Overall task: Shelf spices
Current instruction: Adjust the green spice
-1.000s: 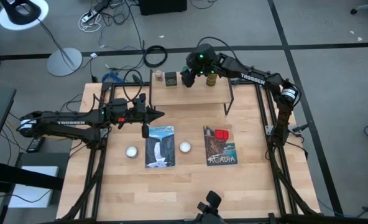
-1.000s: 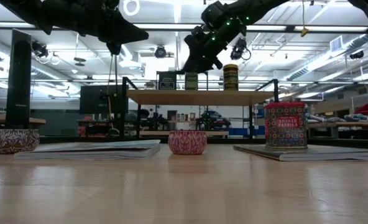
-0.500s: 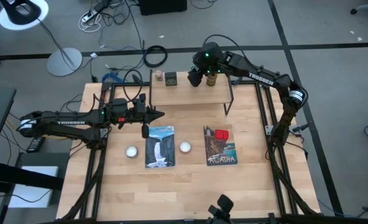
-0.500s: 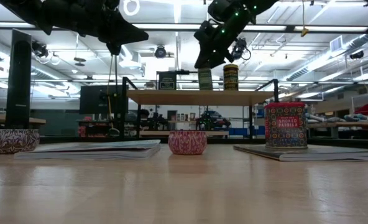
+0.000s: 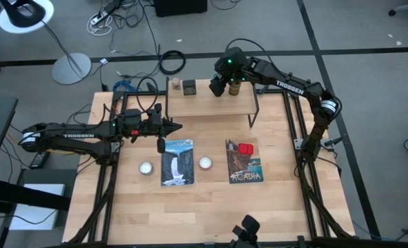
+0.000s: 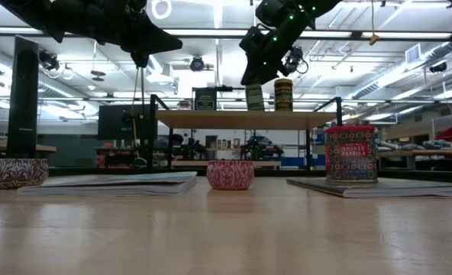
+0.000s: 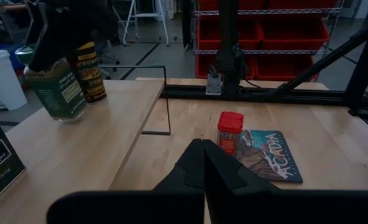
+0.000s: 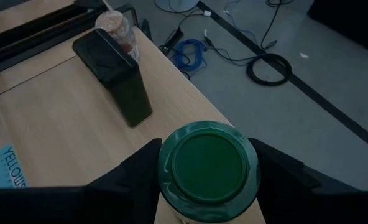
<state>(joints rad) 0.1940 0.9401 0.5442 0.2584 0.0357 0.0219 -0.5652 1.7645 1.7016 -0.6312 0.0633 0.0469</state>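
Green jar (image 8: 209,170) sits clamped between the right hand's (image 5: 217,87) fingers, now over the shelf (image 5: 211,105) board at the upper centre of the overhead picture, just beside the yellow-capped jar (image 5: 236,87). A second ago it hung further left; it has since shifted right and settled, so release looks near. Left hand (image 5: 175,127) hovers shut and empty, centre-left. Red tin (image 5: 245,148) waits on a book (image 5: 243,161) on the bench.
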